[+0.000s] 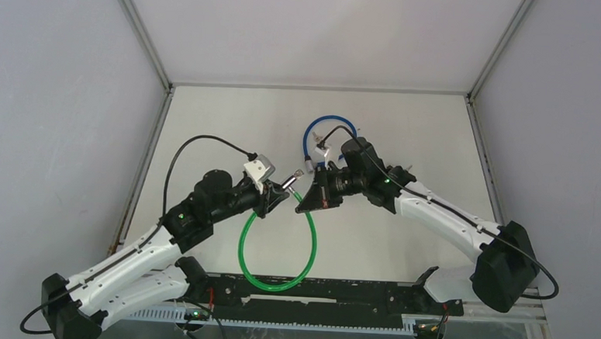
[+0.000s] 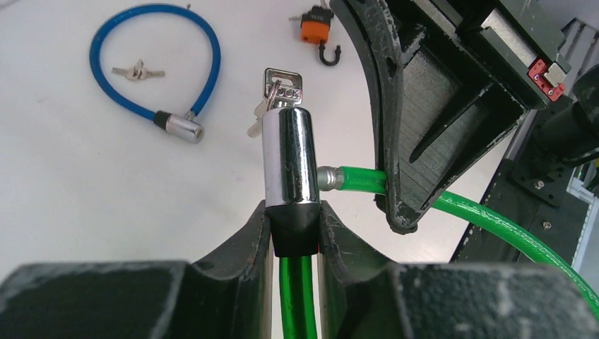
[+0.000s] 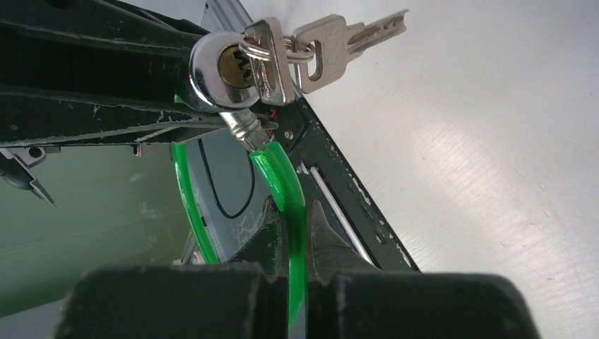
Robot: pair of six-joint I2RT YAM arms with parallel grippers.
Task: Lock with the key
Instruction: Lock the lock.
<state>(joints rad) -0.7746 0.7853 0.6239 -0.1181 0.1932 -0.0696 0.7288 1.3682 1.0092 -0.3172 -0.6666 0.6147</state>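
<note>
I am reading this as the step just before the turn. The left gripper (image 2: 295,227) is pinching the lock barrel (image 2: 289,152) by its black collar, with the chrome part standing straight out beyond the fingertips. The right gripper (image 3: 293,229) is squeezing the green cable (image 3: 284,185) tight between its jaws, a little behind the metal pin (image 2: 326,176) at the cable's free end. That pin is meeting the side of the barrel just ahead of the right jaws and is looking seated, though I cannot tell whether it is pushed fully home. The key (image 3: 267,60) is sitting in the keyhole at the far end of the barrel, opposite the left jaws, with a spare key (image 3: 339,39) hanging from its ring. Neither gripper is touching the key. For the next move, I am judging that the right gripper needs to let go of the cable, come round to the key's head and twist it while the left is bracing the barrel. The risk is the pin slipping out once the cable is freed.
</note>
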